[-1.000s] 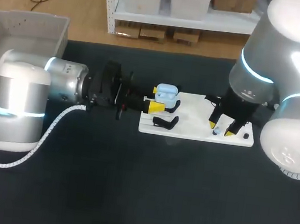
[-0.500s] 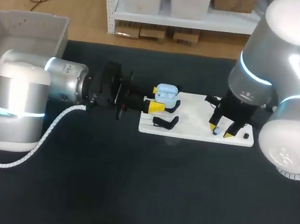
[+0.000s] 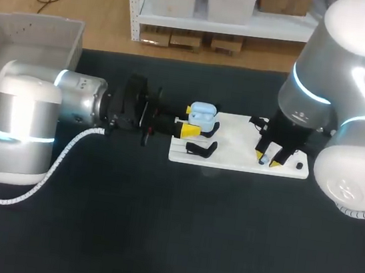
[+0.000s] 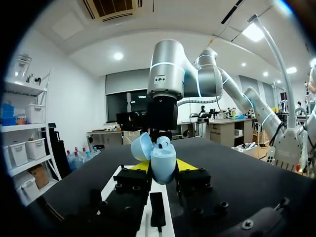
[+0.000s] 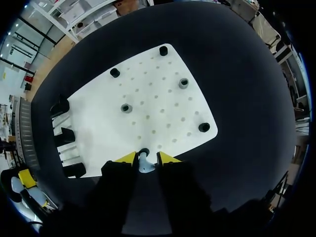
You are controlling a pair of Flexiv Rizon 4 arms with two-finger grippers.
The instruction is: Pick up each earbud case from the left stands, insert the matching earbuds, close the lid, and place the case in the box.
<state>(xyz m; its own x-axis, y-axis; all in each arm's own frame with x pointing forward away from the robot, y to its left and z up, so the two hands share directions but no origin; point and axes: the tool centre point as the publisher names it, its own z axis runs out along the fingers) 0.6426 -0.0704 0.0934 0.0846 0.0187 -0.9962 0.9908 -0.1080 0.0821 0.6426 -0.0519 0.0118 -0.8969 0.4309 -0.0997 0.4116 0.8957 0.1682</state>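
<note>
Nearest to you, at about 3 o'clock on the desk (image 3: pixel 156 234), the right hand (image 5: pixel 143 159) is closing on one pale earbud (image 5: pixel 143 166), just at the near edge of the white board (image 3: pixel 236 140). I judge it is not yet in the case. Farther back, at the board's 9 o'clock end, the left hand (image 4: pixel 163 165) grasps the blue case (image 4: pixel 162 159), lid open. Farthest, at 10 o'clock, stands the box (image 3: pixel 38 30); no case shows in the part you can see. Inserting, closing and placing remain. I count one case, two earbuds, one box and three black stands (image 5: pixel 64 136).
</note>
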